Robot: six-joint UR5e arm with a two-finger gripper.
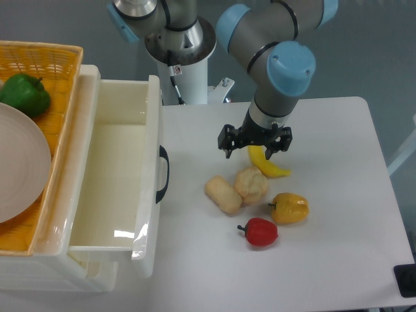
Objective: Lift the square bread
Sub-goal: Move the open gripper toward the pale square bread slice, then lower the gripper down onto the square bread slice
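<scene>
From my screen the fingers [255, 147] are spread wide and hold nothing; the two dark tips point down, one to each side of the top end of the banana [266, 164], which shows between them. They hang above the worktop [338, 214], behind the cluster of food. The wrist above them is a grey cylinder capped by a light blue joint, and the arm bends back and up toward its grey base at the rear edge.

The square bread [223, 195] lies flat on the worktop in front of and to the left of the fingers, clear of them. It is pale tan, smooth, a rounded rectangle set at a slant. Its right end touches the bread roll [251, 184], which is rounder and lumpy. The banana is curved, glossy yellow, just behind the roll. A shiny yellow pepper [290, 208] sits just right of the roll, and a red pepper [260, 232] with a dark stem lies in front of both.

The worktop is plain white and matte. On its left stands a white plastic drawer unit [120, 182], pulled open, with a black handle. Atop the unit rests a woven yellow basket [62, 65] holding a green pepper [25, 95] and a pale plate [19, 170]. The wall behind is grey-blue.
</scene>
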